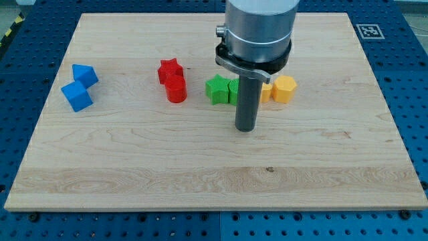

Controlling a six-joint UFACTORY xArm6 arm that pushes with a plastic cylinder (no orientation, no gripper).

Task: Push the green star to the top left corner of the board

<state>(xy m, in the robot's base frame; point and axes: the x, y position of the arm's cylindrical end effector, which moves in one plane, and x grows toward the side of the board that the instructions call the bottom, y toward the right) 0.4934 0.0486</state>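
The green star (217,89) lies near the middle of the wooden board (200,167). A second green block (233,91) touches its right side and is partly hidden by the rod. My tip (245,128) rests on the board just below and to the right of the green star, a short gap away from it. The rod rises from there to the arm's grey body at the view's top.
A red star (170,69) and a red cylinder (176,89) sit left of the green star. Two blue blocks (85,75) (77,96) lie near the left edge. A yellow block (284,88) and another, partly hidden (266,92), sit right of the rod.
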